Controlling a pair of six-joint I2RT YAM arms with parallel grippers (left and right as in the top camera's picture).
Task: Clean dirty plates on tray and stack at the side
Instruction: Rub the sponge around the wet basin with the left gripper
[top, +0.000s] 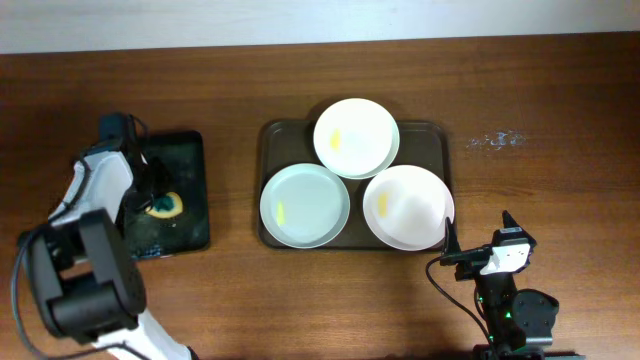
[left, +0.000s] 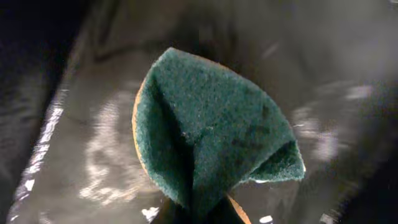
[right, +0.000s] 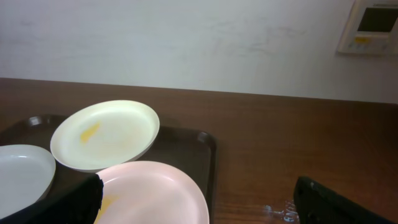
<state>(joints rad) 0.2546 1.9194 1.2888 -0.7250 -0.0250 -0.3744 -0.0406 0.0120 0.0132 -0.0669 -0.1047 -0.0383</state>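
Three plates lie on the dark brown tray (top: 270, 140): a cream plate (top: 356, 137) at the back resting on the other two, a pale blue plate (top: 305, 205) front left, and a pinkish-white plate (top: 407, 207) front right. Each has a small yellow smear. My left gripper (top: 150, 192) is over the small black tray (top: 190, 160), shut on a green sponge (left: 211, 137) with a yellow underside; the sponge is folded between the jaws (left: 202, 216). My right gripper (top: 478, 243) is open and empty just off the brown tray's front right corner, facing the back wall.
The small black tray looks wet (left: 74, 162). A few water spots (top: 497, 140) lie on the wooden table right of the brown tray. The right wrist view shows the cream plate (right: 106, 134), the blue plate (right: 22, 171), the tray rim (right: 208, 146) and a white wall behind.
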